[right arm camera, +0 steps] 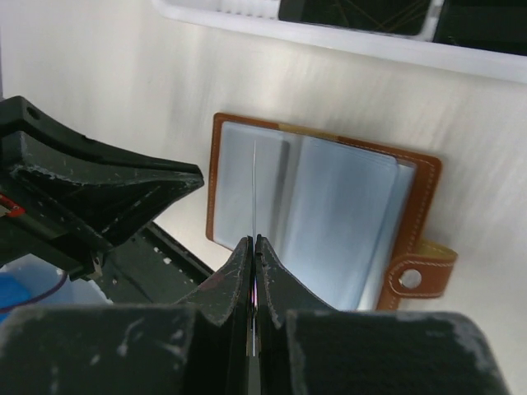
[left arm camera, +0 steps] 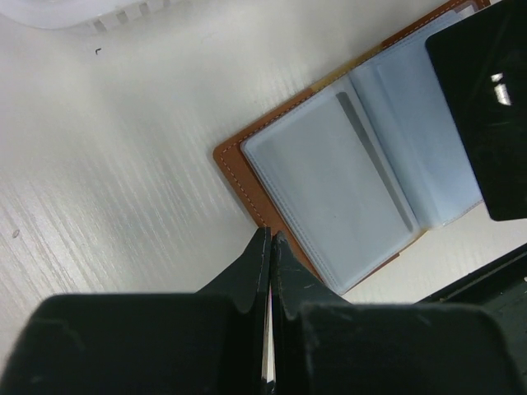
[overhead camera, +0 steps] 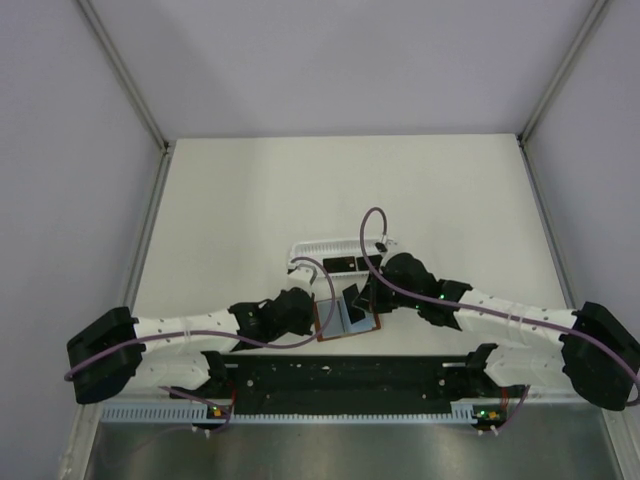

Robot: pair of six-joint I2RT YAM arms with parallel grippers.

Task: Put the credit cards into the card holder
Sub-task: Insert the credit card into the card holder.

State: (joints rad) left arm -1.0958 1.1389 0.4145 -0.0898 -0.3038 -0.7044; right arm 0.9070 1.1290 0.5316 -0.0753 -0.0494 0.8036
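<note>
The card holder (right arm camera: 325, 193) lies open on the worktop (left arm camera: 123, 164); the right tool (right arm camera: 254, 243), clamped on a credit card (left arm camera: 482, 107) just above it, should slide that card edge-first into a pocket; the left tool (left arm camera: 270, 240), pinched together empty, sits at the holder's edge.

White basket (overhead camera: 320, 243) just behind card holder (right arm camera: 338, 206), open tabletop (overhead camera: 300, 180) beyond, perhaps leftward

basket (overhead camera: 320, 243): white, slotted, mid-table; table (overhead camera: 250, 190): pale, wood-grained; walls (overhead camera: 330, 60): grey
</note>
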